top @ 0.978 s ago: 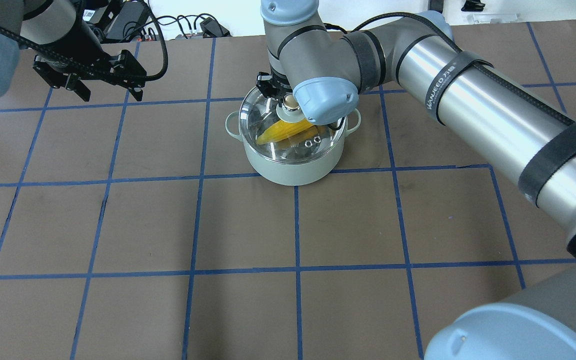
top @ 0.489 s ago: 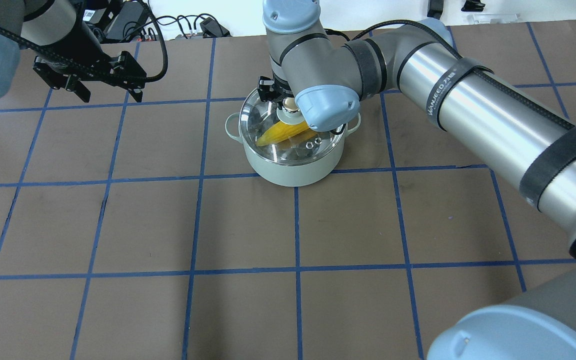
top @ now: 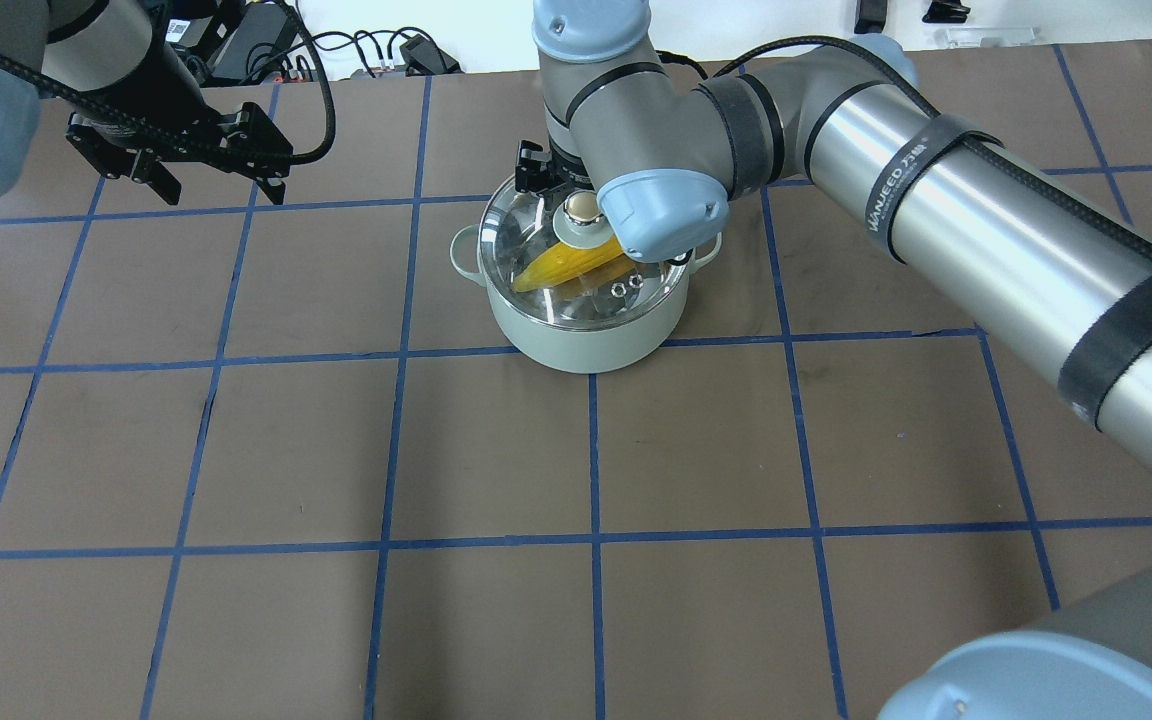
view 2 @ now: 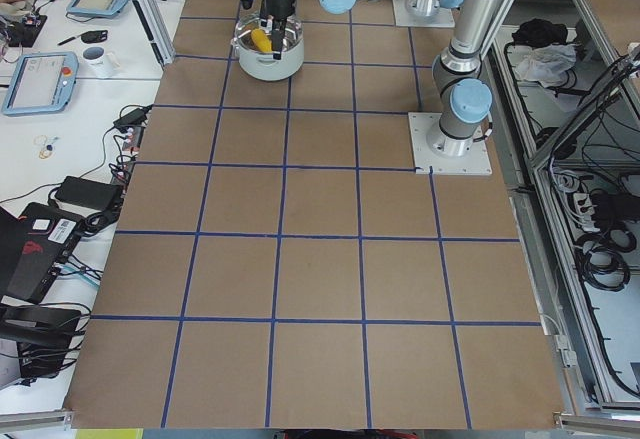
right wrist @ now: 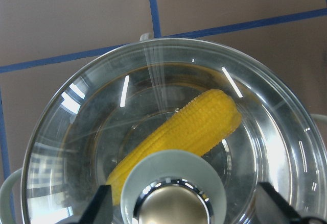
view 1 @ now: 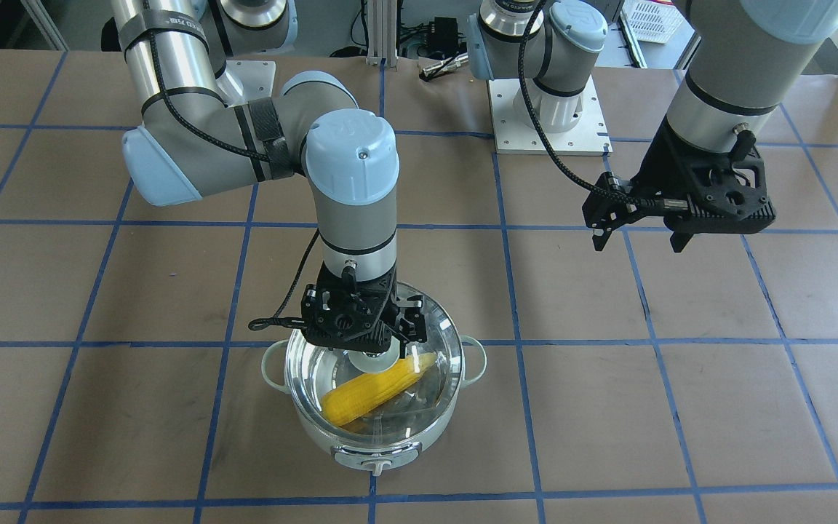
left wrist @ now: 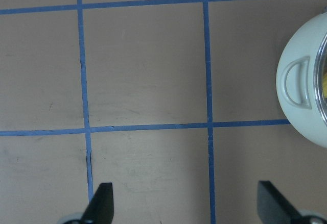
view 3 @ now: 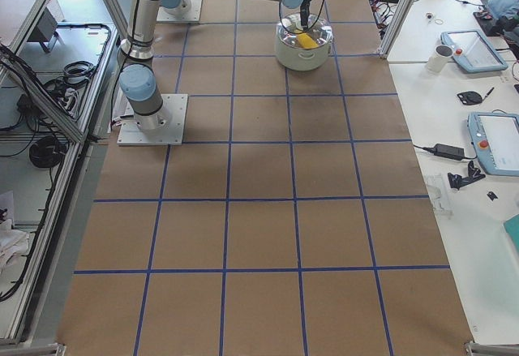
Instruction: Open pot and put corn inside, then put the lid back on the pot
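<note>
Corn (right wrist: 179, 132) lies inside the pot (top: 586, 340) under the glass lid (right wrist: 76, 122), on the counter (top: 336, 450).
Right pincer (right wrist: 184, 193) hangs spread wide directly over the knob (right wrist: 173, 206), gripping nothing; left pincer (left wrist: 184, 193) is spread and empty, the pot off to its side.

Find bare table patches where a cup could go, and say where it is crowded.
Bare: table squares between the pot and the robot's side; between pot and left claw. Crowded: above the lid, where the right claw hangs over the knob.
</note>
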Robot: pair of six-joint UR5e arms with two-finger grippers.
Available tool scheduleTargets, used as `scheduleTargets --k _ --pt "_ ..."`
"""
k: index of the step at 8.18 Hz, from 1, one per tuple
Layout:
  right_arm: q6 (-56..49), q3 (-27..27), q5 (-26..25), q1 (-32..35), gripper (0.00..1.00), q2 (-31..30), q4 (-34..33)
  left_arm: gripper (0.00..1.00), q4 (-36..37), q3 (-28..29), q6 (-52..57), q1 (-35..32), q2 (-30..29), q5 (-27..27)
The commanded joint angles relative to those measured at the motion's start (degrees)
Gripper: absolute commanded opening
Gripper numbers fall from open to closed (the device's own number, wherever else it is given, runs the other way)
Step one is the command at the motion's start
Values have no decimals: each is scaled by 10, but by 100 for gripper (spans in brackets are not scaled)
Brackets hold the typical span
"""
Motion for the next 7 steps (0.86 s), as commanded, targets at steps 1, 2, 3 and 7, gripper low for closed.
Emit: scheduleTargets --k 1,2,3,7 --pt "-1 0 3 -6 100 -31 6 100 0 0 0 0 0 1" --pt "-5 0 7 -11 100 -57 18 100 0 0 0 0 0 1" --pt "-7 0 12 -12 100 -77 52 100 0 0 0 0 0 1" --pt "-111 3 10 -24 100 -206 255 100 0 0 0 0 0 2"
